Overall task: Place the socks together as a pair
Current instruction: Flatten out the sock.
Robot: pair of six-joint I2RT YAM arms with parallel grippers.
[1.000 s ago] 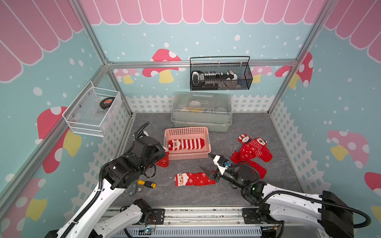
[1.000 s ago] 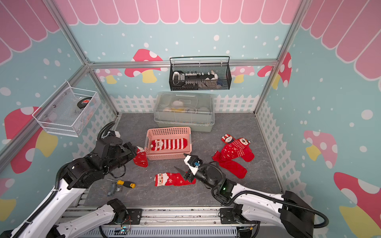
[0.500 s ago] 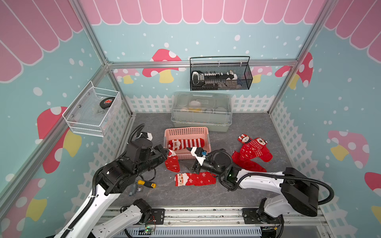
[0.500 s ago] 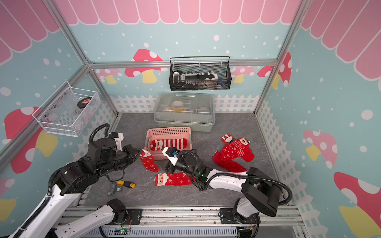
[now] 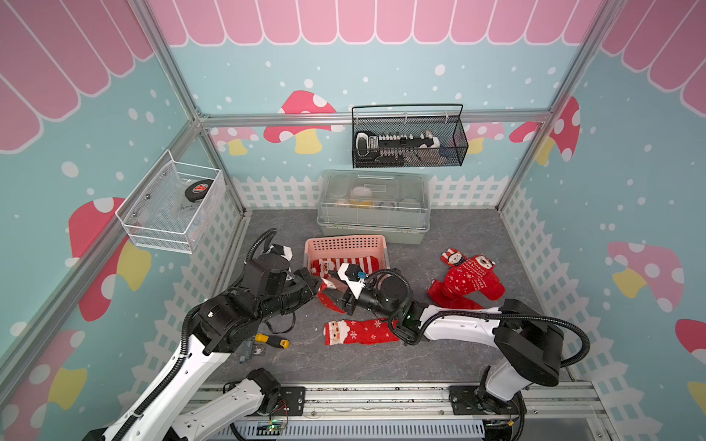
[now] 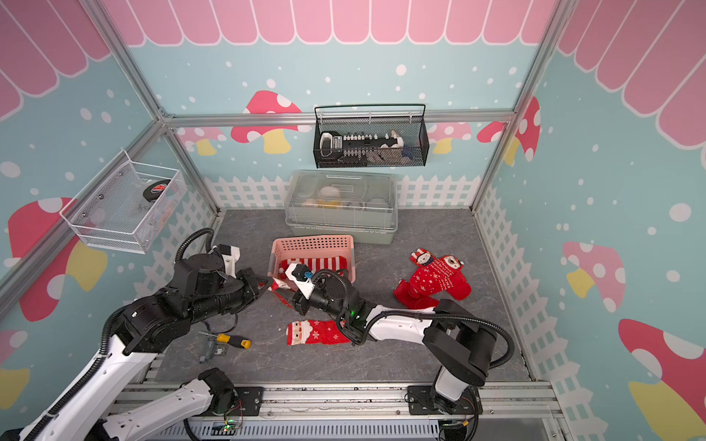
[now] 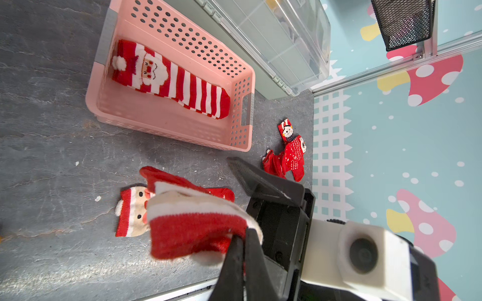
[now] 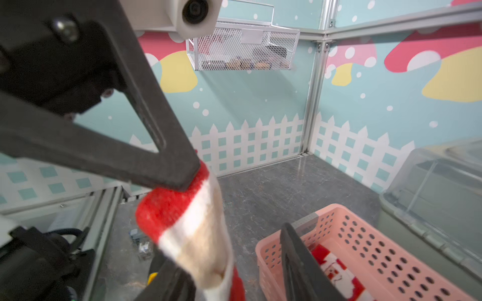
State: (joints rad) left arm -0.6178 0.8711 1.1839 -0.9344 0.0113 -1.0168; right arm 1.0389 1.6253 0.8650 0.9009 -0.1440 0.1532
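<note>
Nearest the rail, on your left arm's side, a yellow-and-black screwdriver [image 5: 271, 341] lies on the grey stone-pattern mat [image 5: 439, 362]. Just beyond it a snowflake Santa sock [image 5: 357, 332] lies flat, cuff toward the screwdriver. Its toe end is hidden by your right arm.

Between that sock and the basket, your left gripper [image 5: 319, 282] is clamped on the red-and-white cuff of a second Santa sock [image 8: 180, 216], which hangs from those jaws. Your right gripper [image 5: 341, 301] faces it from the opposite side. In the right wrist view its jaws stand apart with the sock's lower part between them. One finger [image 8: 297, 263] is clear of the cloth. You cannot tell whether the other touches it.

Farther back sits the pink perforated basket [image 5: 344, 241], with one striped Santa sock [image 7: 169, 78] flat inside. On your right arm's side a heap of red socks [image 5: 470, 280] with animal faces lies well apart from both grippers.

Behind the basket a clear-lidded box [image 5: 372, 206] stands against the picket-fence back wall. A black mesh basket [image 5: 408, 141] hangs on the back wall and a white mesh basket [image 5: 172, 206] on the left wall.
</note>
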